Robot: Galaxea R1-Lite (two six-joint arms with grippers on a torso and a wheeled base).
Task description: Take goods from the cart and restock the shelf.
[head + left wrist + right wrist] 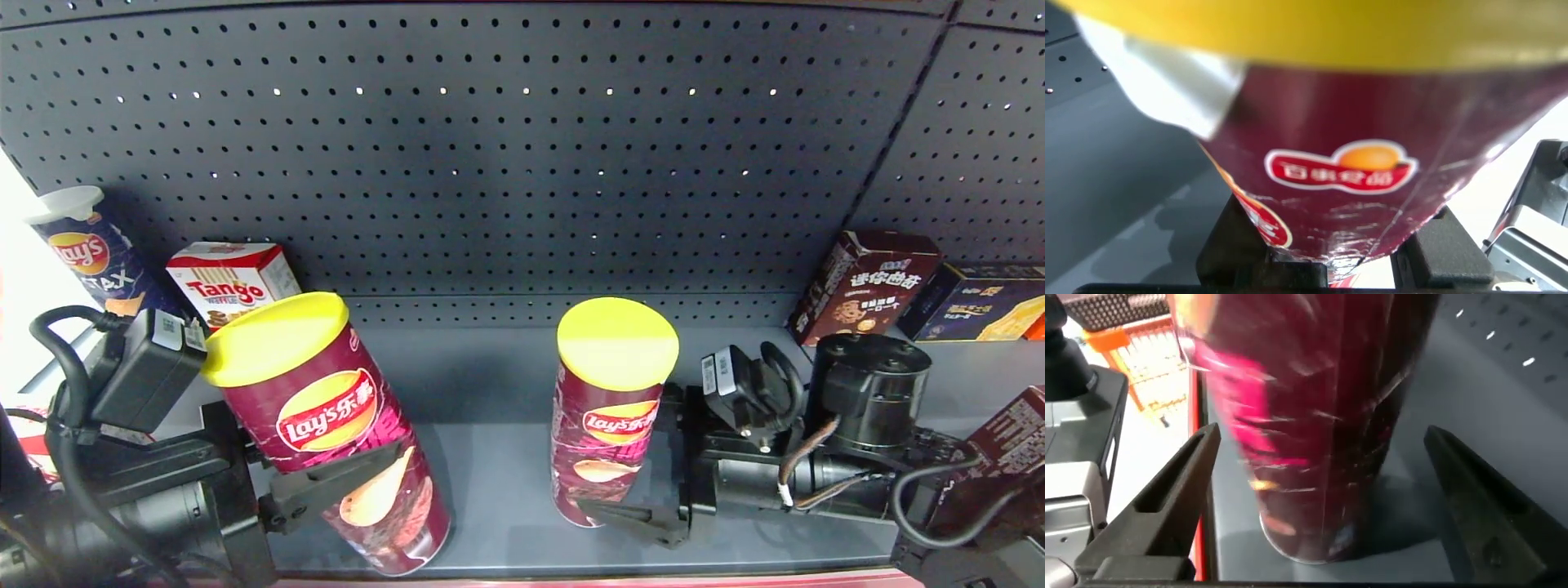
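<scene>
Two maroon chip cans with yellow lids are at the front of the grey shelf (498, 457). The left can (326, 416) leans to the left, and my left gripper (326, 461) is shut on its lower half. The left wrist view shows this can (1355, 163) clamped between the black pads (1237, 245) of the left gripper (1343, 253). The right can (608, 408) stands upright on the shelf. My right gripper (608, 469) is open around its base. In the right wrist view the fingers (1167, 498) of the right gripper (1321, 437) stand clear of the can (1315, 416) on both sides.
A blue chip can (82, 253) and a red-and-white wafer box (233, 282) stand at the back left. Brown (865, 286) and dark blue (980, 310) boxes stand at the back right, another brown box (996, 465) at the front right. A pegboard wall (522, 163) closes the back.
</scene>
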